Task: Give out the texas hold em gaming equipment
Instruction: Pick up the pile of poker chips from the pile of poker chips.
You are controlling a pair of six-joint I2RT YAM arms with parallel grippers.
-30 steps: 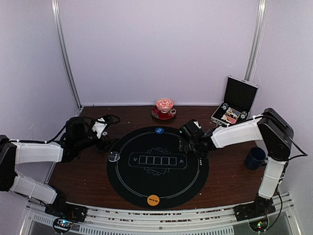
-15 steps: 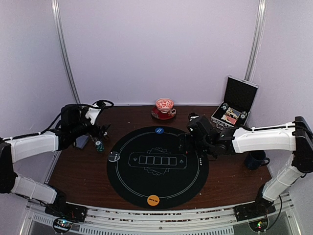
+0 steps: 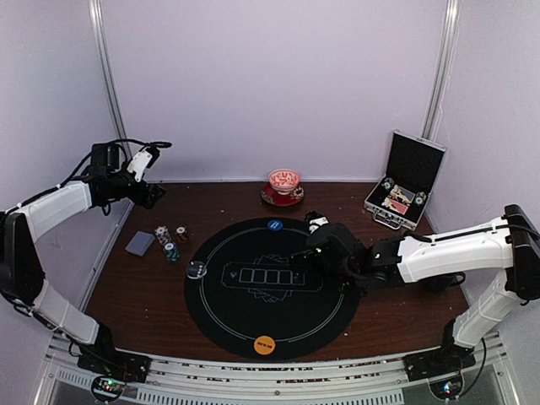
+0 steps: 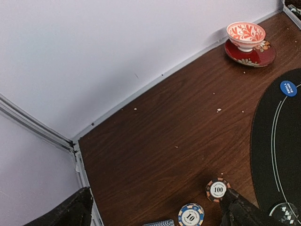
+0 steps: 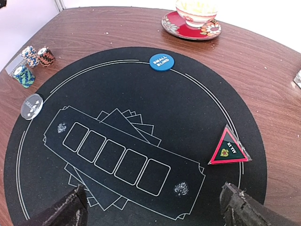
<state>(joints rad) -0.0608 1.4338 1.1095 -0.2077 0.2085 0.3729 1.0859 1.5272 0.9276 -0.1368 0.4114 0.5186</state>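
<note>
Hovering wide open, empty: left end effector (image 3: 149, 195) above desk's (image 3: 396, 314) far-left corner, right end effector (image 5: 153, 188) over black mat (image 3: 325, 314). Chip stacks (image 3: 171, 240) and card deck (image 3: 140, 243) sit left of mat; blue disc (image 3: 274, 224), clear disc (image 3: 196, 270), orange disc (image 3: 264, 344) at its edge.

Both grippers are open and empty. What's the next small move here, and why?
Probably lower the left gripper toward the card deck. It hangs open up by the back-left corner, and the deck lies with three chip stacks bunched off the left edge of the mat, whose five card boxes are bare. The right gripper hovers open over the mat, farther away.
</note>
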